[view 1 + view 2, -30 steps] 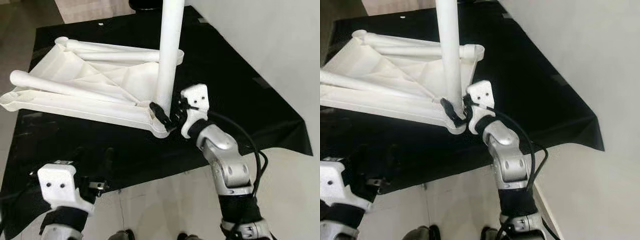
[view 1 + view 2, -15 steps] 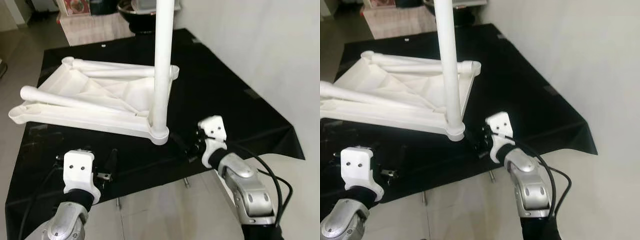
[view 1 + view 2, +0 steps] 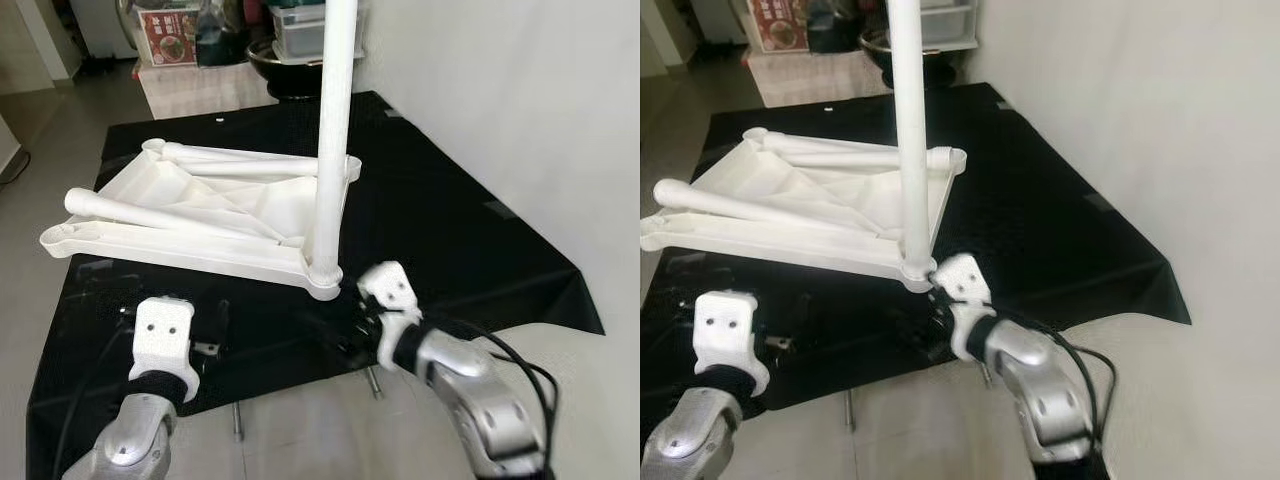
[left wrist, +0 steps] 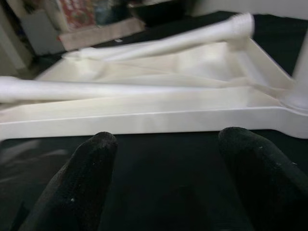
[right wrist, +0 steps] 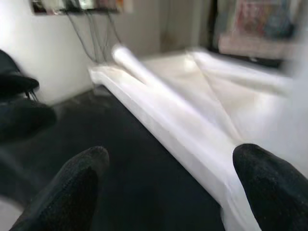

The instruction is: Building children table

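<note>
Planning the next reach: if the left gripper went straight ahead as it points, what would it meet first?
Most likely the near side rail of the white tabletop; the left gripper is open, with black cloth before it.

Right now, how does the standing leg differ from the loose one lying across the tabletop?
The standing leg is upright, seated in the near corner socket of the upturned tabletop; the loose leg lies flat on a slant across it, fitted to nothing. The standing leg's top runs out of frame; the loose leg's rounded end shows. Both are plain white tubes.
</note>
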Tool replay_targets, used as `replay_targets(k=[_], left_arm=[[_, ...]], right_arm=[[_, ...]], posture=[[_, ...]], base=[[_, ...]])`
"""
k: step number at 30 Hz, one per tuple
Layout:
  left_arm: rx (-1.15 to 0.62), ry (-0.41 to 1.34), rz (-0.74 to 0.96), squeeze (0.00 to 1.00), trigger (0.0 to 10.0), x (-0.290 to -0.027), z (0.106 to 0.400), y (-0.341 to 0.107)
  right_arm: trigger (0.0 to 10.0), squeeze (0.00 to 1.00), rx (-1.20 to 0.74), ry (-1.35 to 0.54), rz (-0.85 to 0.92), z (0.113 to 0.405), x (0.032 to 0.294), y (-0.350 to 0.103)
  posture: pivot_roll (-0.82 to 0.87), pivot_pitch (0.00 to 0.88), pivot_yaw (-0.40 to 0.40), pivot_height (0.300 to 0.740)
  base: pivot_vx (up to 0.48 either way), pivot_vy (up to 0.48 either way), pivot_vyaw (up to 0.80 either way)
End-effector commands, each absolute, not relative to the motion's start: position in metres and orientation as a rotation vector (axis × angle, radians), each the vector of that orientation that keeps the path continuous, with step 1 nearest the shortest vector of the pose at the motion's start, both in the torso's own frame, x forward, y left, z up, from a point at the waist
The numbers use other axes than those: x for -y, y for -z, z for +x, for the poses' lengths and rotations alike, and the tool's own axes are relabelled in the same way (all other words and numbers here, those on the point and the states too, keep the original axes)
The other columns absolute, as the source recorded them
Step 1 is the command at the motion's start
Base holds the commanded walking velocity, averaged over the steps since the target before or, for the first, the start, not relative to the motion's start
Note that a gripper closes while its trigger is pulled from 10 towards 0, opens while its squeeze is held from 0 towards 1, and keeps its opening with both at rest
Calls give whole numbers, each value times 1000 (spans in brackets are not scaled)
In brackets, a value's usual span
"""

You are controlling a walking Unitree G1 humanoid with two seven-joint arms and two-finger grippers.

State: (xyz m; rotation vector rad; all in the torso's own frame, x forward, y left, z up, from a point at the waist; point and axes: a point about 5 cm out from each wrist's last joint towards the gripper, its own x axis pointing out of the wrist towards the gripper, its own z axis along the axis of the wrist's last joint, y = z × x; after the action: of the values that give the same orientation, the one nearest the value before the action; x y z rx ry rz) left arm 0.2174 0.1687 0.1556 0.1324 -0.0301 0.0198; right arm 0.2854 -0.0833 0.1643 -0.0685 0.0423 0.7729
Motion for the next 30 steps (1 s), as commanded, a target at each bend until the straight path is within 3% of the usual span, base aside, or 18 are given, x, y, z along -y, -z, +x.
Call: replay_targets(k=[1, 7, 20, 27, 30], left_arm=[[15, -41, 175, 0, 10000, -174, 219, -152], [3, -61, 175, 0, 10000, -178, 216, -148], [-5, -16, 170, 0, 10000, -170, 215, -150], [-23, 24, 162, 0, 10000, -165, 216, -148], [-30, 39, 267, 0, 10000, -166, 219, -145]], right_arm=[[10000, 0, -56, -712, -50, 293, 83, -159], [10000, 0, -41, -651, -52, 303, 85, -161], [10000, 0, -3, -570, -106, 317, 85, -165], [10000, 0, -48, -618, -195, 331, 78, -168], [10000, 0, -81, -657, -257, 341, 71, -168]], posture=[[63, 23, -10, 740], [76, 17, -13, 740], [75, 12, -7, 740], [72, 16, -1, 740], [73, 28, -1, 740]], base=[[0, 480, 0], [0, 465, 0], [0, 0, 0], [0, 0, 0], [0, 0, 0]])
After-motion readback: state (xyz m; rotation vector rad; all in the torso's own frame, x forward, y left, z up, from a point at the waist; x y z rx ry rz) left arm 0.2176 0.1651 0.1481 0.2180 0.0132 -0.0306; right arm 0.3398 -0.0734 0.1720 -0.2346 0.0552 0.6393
